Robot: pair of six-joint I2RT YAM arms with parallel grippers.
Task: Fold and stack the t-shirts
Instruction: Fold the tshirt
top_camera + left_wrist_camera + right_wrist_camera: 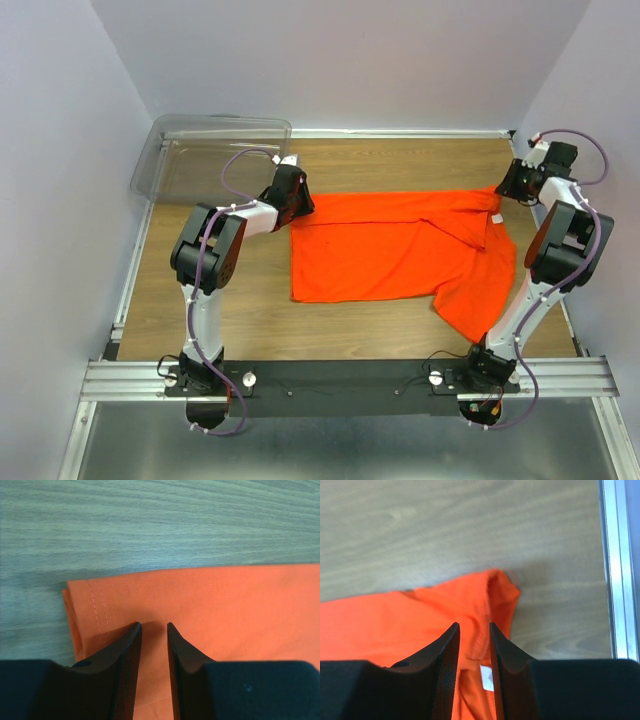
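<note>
Orange fabric, soft and limp to judge by its creases: the t-shirt lies mostly flat across the middle of the top view on the wooden table, with 1 part trailing toward the lower right. The left gripper sits at its upper-left corner and the right gripper at its upper-right end. A clear plastic bin stands at the upper left.

In the left wrist view, the jaws stand narrowly apart over the cloth, with nothing visibly pinched. The stitched hem runs down the left of the frame, where the shirt looks folded double.

In the right wrist view, these jaws are also slightly parted, above the collar and the white neck tag. An aluminium rail edges the right side.

The shirt should be light and floppy and will sag from any single grip (it may also slide on the smooth wood). It is not fragile. The best holds are probably 2 matching corners along stitched edges, pinching every layer there.
</note>
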